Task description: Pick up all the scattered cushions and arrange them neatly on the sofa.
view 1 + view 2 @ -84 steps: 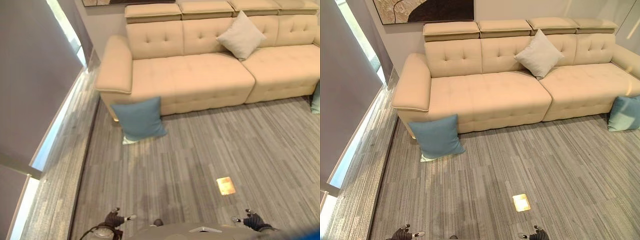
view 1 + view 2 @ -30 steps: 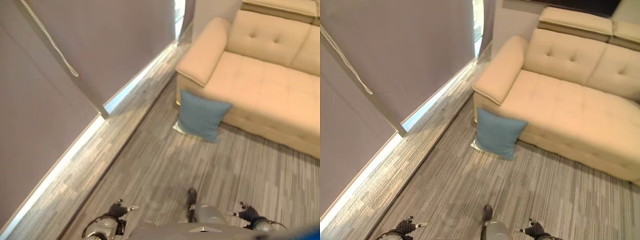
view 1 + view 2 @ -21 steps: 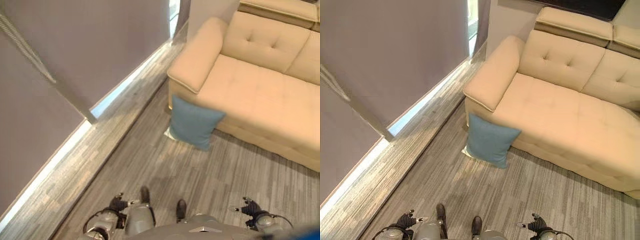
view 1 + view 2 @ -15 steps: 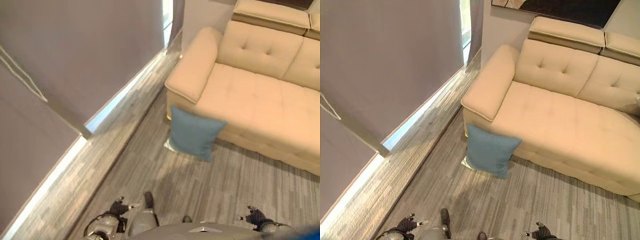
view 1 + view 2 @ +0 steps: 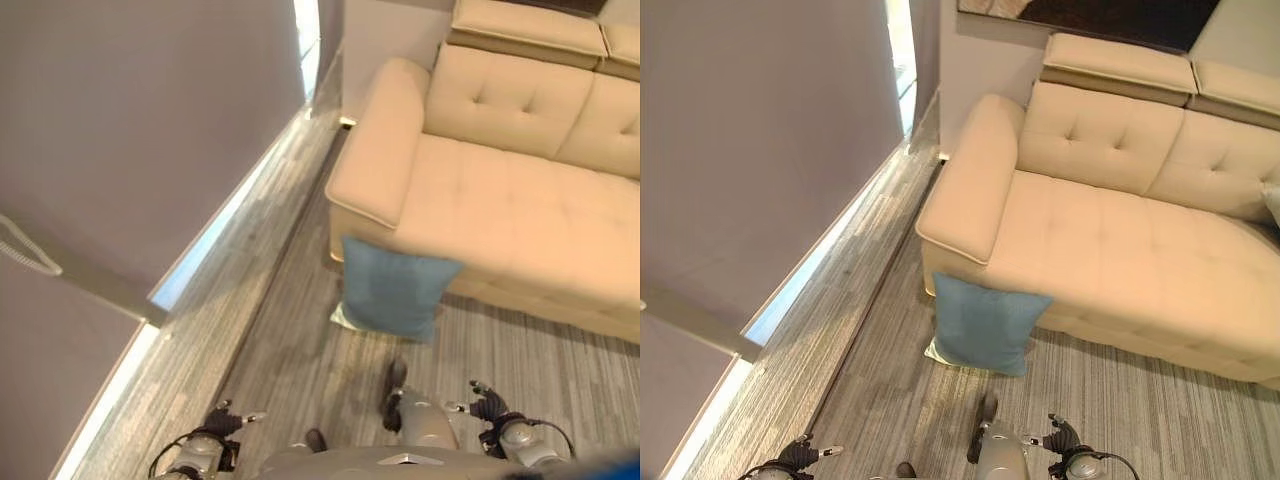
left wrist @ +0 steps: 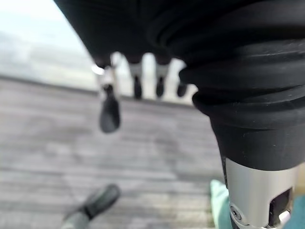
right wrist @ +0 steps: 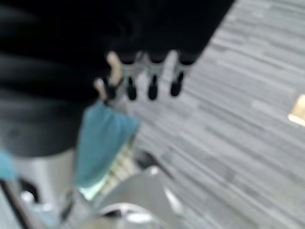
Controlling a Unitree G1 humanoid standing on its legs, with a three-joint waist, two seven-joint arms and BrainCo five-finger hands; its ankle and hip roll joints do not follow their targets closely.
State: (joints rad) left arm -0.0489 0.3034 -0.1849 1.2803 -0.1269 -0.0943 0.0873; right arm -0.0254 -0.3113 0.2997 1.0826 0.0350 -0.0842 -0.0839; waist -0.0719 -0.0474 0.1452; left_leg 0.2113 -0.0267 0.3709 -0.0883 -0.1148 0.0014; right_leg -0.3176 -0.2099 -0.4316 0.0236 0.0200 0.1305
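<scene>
A blue cushion [image 5: 393,290] stands on the grey floor, leaning against the front of the beige sofa [image 5: 1110,250] just below its left armrest [image 5: 375,160]. The edge of a pale cushion [image 5: 1274,203] shows on the sofa seat at the far right. My left hand [image 5: 226,421] hangs low at my side, short of the blue cushion, fingers relaxed and empty [image 6: 137,86]. My right hand [image 5: 487,405] also hangs low, open and empty [image 7: 151,86]. The blue cushion [image 7: 102,143] shows past my right hand in its wrist view.
A grey wall with a window blind [image 5: 150,120] runs along the left, with a bright strip at its foot [image 5: 215,235]. A wood-look floor border [image 5: 830,330] lies between the wall and the carpet. A dark picture [image 5: 1100,15] hangs above the sofa.
The camera has turned and come closer to the sofa's left end. The blue cushion has kept its place against the sofa. Both hands stay low and empty.
</scene>
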